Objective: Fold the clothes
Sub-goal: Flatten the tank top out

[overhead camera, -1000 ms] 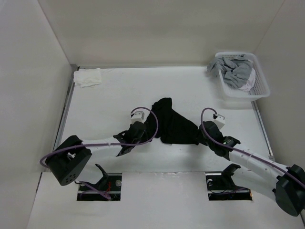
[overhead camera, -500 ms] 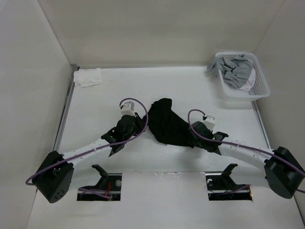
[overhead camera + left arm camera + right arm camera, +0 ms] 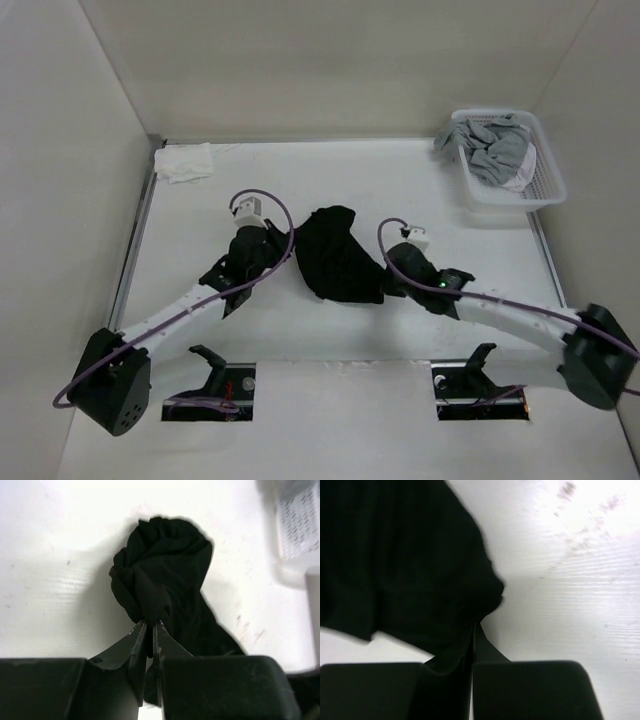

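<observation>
Risk: we judged that the clothes (image 3: 338,265) could slip free, or twist instead of spreading, if the arms pulled apart, since each grip caught only a thin bunched fold.
Where: we saw them crumpled on the counter (image 3: 200,215), well apart from the basket (image 3: 500,202).
Left pincer (image 3: 148,625): pinching the fold farthest from the basket.
Right pincer (image 3: 474,629): pressed onto the edge nearer the basket.

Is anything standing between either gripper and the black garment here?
Nothing visible does: the left gripper and the right gripper each pinch an edge of the black garment.
</observation>
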Robot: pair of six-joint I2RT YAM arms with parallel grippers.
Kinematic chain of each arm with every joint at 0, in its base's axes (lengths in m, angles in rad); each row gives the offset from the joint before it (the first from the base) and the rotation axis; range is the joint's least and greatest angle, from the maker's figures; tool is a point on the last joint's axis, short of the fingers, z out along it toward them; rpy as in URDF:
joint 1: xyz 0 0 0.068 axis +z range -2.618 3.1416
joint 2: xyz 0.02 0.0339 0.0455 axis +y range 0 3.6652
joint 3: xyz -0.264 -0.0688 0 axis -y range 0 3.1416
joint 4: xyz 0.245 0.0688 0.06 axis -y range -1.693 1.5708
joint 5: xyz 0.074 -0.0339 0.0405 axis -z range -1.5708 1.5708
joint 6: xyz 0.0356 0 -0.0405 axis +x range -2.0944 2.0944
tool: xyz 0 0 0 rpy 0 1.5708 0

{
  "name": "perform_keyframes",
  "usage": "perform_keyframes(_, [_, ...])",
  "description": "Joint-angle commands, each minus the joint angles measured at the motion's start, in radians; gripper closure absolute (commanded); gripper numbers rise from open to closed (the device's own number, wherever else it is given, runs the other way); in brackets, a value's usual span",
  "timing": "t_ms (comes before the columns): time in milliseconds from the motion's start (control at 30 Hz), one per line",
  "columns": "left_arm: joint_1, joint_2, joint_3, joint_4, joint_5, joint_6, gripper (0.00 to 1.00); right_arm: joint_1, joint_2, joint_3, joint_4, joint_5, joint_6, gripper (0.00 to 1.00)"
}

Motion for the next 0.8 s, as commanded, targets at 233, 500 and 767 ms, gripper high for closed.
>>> perform_keyframes(233, [0.185, -0.332, 0.316, 0.028, -0.027, -0.074, 0.96, 0.189, -0.558, 0.403, -0.101, 0.025, -0.208, 0.98])
perform_keyframes(500, [0.198, -0.421, 0.43, -0.054, -0.024, -0.045, 0.94, 0.334, -0.629, 0.464, -0.058, 0.032, -0.234, 0.97])
perform_keyframes(767, [0.215, -0.297, 0.229, -0.067, 0.011, -0.063, 0.84, 0.069, -0.487, 0.312, 0.057, -0.131, -0.145, 0.97])
